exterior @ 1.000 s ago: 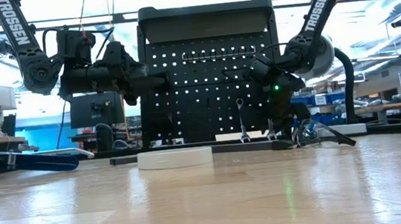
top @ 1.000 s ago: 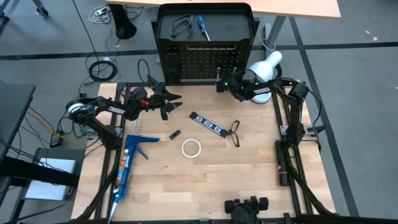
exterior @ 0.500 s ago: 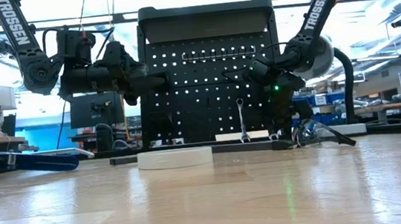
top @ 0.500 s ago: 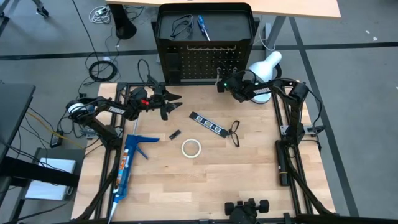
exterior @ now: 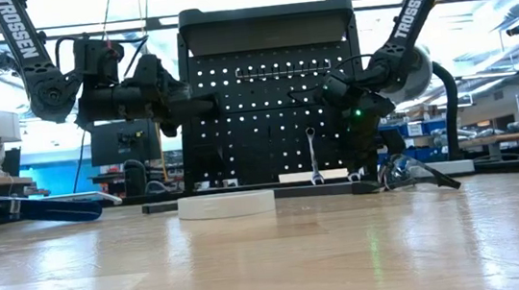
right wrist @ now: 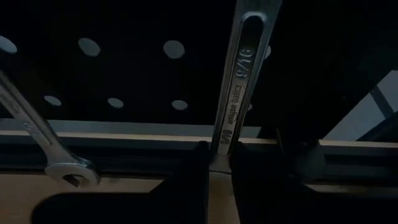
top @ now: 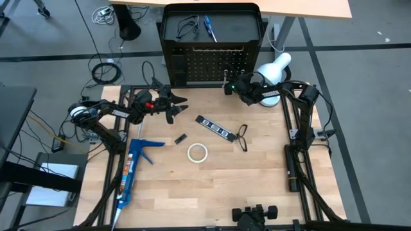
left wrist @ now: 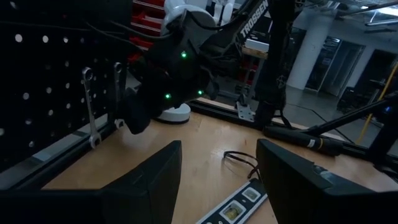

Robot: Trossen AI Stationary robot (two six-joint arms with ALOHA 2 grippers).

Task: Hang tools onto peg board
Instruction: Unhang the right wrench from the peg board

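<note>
The silver wrench [right wrist: 239, 81] marked 9/16 is hanging upright against the peg board [top: 205, 67], and its lower end is sitting between the fingers of the right tool [right wrist: 217, 163]. Over the last second those fingers have been narrowing from a wide gap to a close pinch, and they are now pressing on the wrench's shaft from either side, so the right tool is holding it rather than letting it go. To my eye that means the hanging of this wrench is being adjusted or re-seated on its peg, not finished. A second wrench [right wrist: 43, 146] is hanging just beside the tool, already on the board.

Farther out from the right tool, a pair of black-framed glasses, the black strip with white marks [top: 214, 128] and the white tape ring [top: 197, 153] are lying on the surface [top: 257, 179], not yet hung. The left tool [top: 180, 105] is hovering well apart from them with its fingers spread wide and nothing in them, unchanged
</note>
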